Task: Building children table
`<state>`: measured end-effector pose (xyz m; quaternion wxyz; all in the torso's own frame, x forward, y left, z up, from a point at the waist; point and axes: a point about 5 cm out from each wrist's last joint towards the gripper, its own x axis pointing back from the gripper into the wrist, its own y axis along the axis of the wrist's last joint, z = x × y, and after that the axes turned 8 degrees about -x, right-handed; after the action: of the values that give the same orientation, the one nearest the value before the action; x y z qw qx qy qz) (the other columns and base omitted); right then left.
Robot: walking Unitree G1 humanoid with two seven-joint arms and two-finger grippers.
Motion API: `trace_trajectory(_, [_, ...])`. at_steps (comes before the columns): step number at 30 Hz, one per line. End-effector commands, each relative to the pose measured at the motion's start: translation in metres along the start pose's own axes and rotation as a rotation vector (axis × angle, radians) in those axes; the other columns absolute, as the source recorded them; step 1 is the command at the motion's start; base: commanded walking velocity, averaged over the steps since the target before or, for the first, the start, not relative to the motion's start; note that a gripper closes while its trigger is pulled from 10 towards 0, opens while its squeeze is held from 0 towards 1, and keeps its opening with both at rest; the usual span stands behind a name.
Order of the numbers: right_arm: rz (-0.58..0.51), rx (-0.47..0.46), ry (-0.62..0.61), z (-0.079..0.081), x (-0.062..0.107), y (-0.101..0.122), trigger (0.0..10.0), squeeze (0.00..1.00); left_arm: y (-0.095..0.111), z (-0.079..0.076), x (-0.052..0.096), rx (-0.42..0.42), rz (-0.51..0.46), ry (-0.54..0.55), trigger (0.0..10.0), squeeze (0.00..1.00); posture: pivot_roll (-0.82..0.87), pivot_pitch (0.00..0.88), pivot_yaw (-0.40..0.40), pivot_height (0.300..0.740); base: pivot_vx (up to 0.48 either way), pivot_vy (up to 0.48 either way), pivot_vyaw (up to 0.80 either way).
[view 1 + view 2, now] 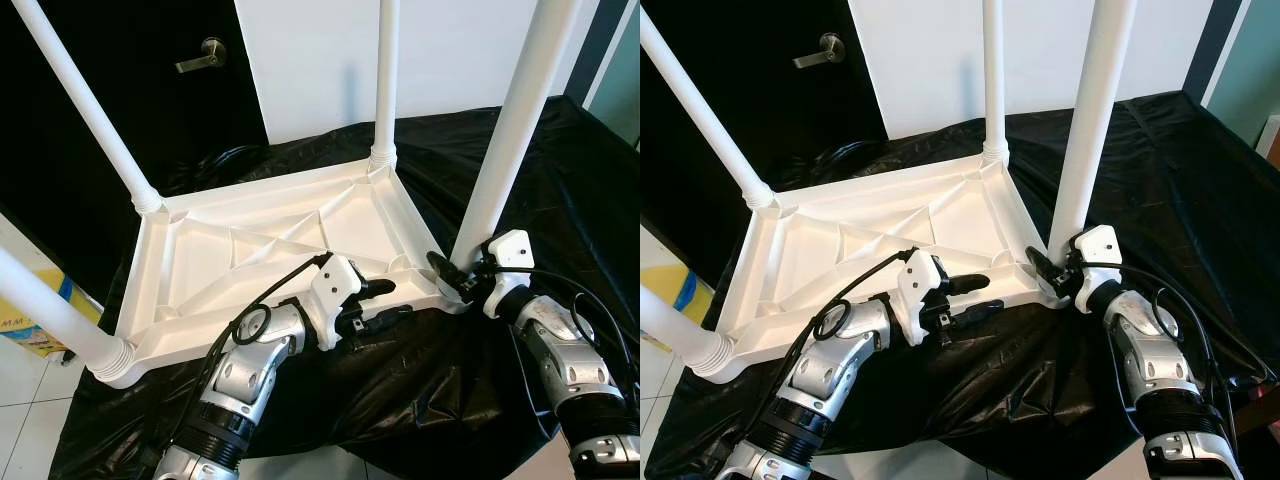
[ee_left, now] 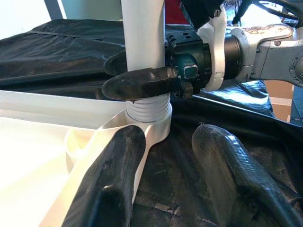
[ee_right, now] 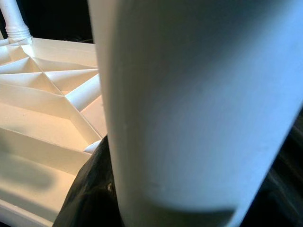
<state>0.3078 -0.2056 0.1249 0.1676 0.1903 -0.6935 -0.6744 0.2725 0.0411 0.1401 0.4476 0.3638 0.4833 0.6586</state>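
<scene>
the right gripper (image 1: 452,277) is clamping the near leg (image 1: 512,130) at its base; the left gripper (image 1: 385,303) (fingers apart) is straddling the upturned tabletop (image 1: 250,260) rim.

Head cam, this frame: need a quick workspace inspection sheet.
Surface: black sheet draped over the work area.
Job's things: white tabletop upside down, four legs standing in its corners.
Clutter: yellow-and-blue box on the floor at the left.
Grippers: right gripper closed around the near right leg just above its socket; left gripper open at the tabletop's near edge.
Cables: black cables looped along both forearms.
Surroundings: dark door with lever handle, white wall, tiled floor.
</scene>
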Motion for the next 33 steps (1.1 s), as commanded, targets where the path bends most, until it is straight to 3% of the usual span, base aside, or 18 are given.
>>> trace_trajectory(1, [0.059,-0.058,-0.033,0.002,0.005,-0.017,10.0,0.0,-0.003,0.001,0.001,-0.011,0.022,0.03,10.0,0.0,-0.22,0.0,0.088,0.74,0.0,0.0,0.0])
trace_trajectory(4, [0.058,-0.08,-0.08,0.003,0.005,-0.02,10.0,0.0,-0.003,0.0,0.001,-0.009,0.023,0.026,10.0,0.0,-0.22,0.0,0.09,0.74,0.0,0.0,0.0])
trace_trajectory(8, [0.065,-0.099,-0.272,0.007,0.005,-0.028,10.0,0.0,-0.005,-0.005,0.001,-0.002,0.025,0.015,10.0,0.0,-0.23,0.0,0.088,0.74,0.0,0.0,0.0])
trace_trajectory(19, [0.034,-0.134,-0.453,0.028,0.002,-0.031,10.0,0.0,-0.006,-0.008,0.004,0.009,0.033,0.023,10.0,0.0,-0.22,0.0,0.077,0.74,0.0,0.0,0.0])
trace_trajectory(24, [0.023,-0.178,-0.655,0.041,0.005,-0.034,10.0,0.0,-0.005,-0.004,0.006,0.005,0.039,0.049,10.0,0.0,-0.2,0.0,0.068,0.74,0.0,0.0,0.0])
trace_trajectory(33, [-0.003,-0.21,-0.807,0.047,0.005,-0.032,10.0,0.0,-0.002,0.004,0.006,-0.008,0.044,0.084,10.0,0.0,-0.18,0.0,0.058,0.74,0.0,0.0,0.0])
